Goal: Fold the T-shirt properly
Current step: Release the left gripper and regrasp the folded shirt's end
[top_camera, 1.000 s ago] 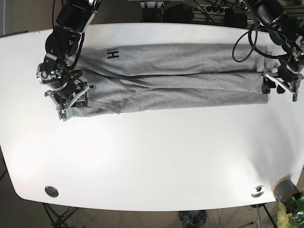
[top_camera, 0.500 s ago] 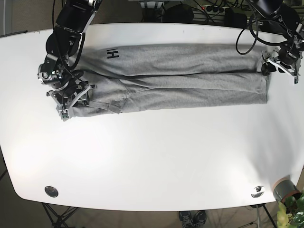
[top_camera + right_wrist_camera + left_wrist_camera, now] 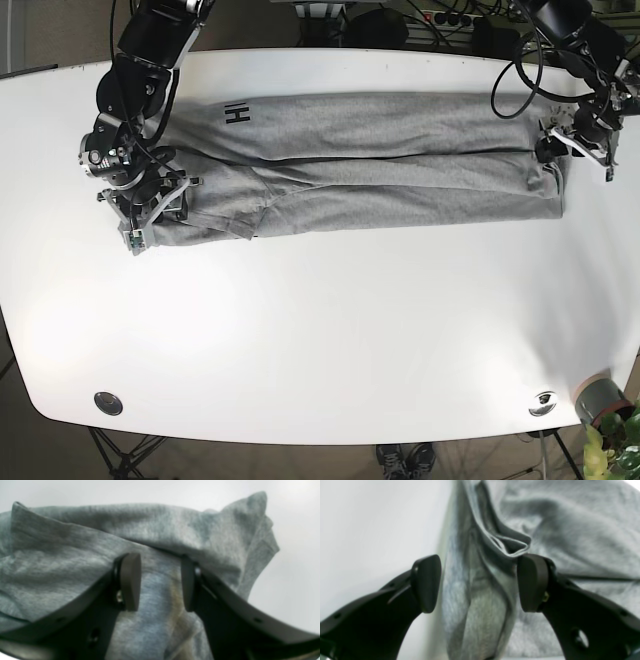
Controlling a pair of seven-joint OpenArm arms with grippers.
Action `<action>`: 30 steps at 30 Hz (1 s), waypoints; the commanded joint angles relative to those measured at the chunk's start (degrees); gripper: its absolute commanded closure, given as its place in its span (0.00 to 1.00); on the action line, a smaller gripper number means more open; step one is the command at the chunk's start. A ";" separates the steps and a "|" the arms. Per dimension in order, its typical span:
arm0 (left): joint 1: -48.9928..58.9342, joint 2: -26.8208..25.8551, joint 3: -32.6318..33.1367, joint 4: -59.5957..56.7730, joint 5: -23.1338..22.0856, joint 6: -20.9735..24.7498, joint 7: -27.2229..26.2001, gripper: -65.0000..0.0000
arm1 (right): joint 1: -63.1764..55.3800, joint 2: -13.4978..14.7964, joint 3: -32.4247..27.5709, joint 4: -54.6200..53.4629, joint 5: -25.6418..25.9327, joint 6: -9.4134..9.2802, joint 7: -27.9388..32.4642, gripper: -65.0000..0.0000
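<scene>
On the left of my base view the right end effector (image 3: 152, 212) sits over the near-left corner of the grey T-shirt (image 3: 380, 165); through its wrist camera I see its two dark fingers (image 3: 130, 581) spread, standing apart with a band of grey cloth showing between them, and I cannot tell whether the pads actually touch it; the T-shirt lies folded into a long band across the far half of the white counter (image 3: 320, 330), black lettering (image 3: 236, 113) near its far-left edge and lengthwise creases running along its middle; moving right, the band ends at a bunched edge just beside the left end effector (image 3: 568, 150); my left wrist view shows that end effector spread wide as well, one finger (image 3: 426, 582) over bare counter at the cloth's border, the other (image 3: 532, 582) against the fabric under a raised, curled hem (image 3: 512, 546); at the near-right corner of the counter I see a small round metal fitting (image 3: 543, 402), and another (image 3: 108, 403) at the near-left
</scene>
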 commanded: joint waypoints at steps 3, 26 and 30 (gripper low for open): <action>-0.64 -0.75 -0.08 -0.93 -0.85 -0.10 -0.86 0.31 | 0.90 0.43 0.01 0.82 0.71 0.10 1.23 0.62; -0.64 -0.75 -0.52 -3.83 -0.85 -0.10 -0.68 0.40 | 0.82 0.26 0.01 0.82 0.80 0.10 1.14 0.62; -0.64 -0.75 -0.26 -4.10 -0.85 -0.10 -0.68 0.38 | 0.82 0.26 0.01 0.82 0.80 0.19 1.06 0.62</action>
